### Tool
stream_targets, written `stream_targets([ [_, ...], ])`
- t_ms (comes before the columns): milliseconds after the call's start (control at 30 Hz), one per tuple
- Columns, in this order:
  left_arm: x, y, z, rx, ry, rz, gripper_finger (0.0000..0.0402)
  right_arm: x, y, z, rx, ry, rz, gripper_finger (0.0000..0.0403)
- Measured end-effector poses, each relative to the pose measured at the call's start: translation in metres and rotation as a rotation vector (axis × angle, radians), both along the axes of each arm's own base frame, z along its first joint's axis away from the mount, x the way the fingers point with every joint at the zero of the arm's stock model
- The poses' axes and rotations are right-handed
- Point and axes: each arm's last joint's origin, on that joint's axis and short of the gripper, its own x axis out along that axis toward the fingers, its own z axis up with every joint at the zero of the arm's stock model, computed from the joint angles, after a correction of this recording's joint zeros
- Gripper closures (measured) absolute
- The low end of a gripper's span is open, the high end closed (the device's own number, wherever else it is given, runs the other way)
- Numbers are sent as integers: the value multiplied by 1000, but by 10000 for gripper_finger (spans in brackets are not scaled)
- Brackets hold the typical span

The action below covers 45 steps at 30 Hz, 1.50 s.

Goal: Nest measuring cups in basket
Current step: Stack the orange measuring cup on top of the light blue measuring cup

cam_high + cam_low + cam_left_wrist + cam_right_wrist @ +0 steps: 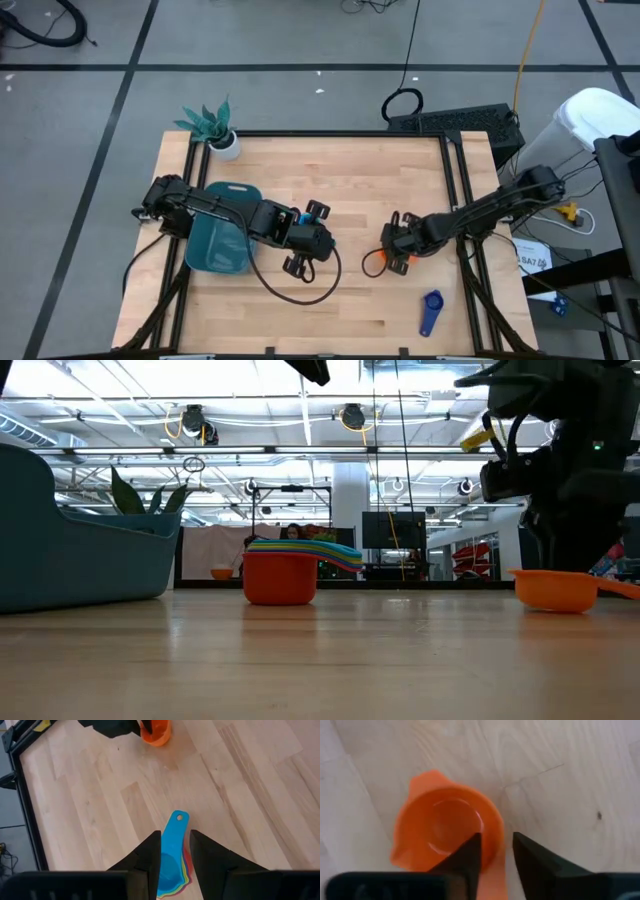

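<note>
The right gripper (495, 852), right of the basket (220, 243), is closing on the orange cup (447, 827) by its rim; that thin hold could slip on lifting.

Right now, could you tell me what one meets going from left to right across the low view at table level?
Basket → stack of nested measuring cups → orange measuring cup, with the right gripper above it.
</note>
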Motion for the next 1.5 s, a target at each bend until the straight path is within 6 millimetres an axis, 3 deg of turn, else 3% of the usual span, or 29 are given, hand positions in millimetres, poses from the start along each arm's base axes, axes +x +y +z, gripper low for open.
stream_targets([
  [100, -1, 0, -1, -4, 11, 12, 295, 7, 3, -7, 28, -10, 25, 380],
  [333, -11, 5, -5, 60, 108, 84, 295, 22, 6, -14, 91, -81, 73, 398],
  [500, -21, 1, -2, 95, 121, 115, 295, 16, -7, 6, -6, -107, 23, 402],
  [667, -35, -2, 17, 130, 45, 165, 295, 32, -17, 51, -102, -204, -75, 403],
  [833, -56, 0, 39, 147, -35, 233, 295, 59, -23, 90, -127, -291, -145, 403],
  [1033, -85, 0, 64, 145, -111, 263, 295, 95, -35, 113, -142, -280, -170, 403],
  [1300, -108, -12, 79, 141, -179, 227, 295, 145, -49, 111, -72, -264, -138, 403],
  [1500, -115, -24, 80, 151, -203, 204, 295, 177, -56, 96, -33, -248, -121, 403],
])
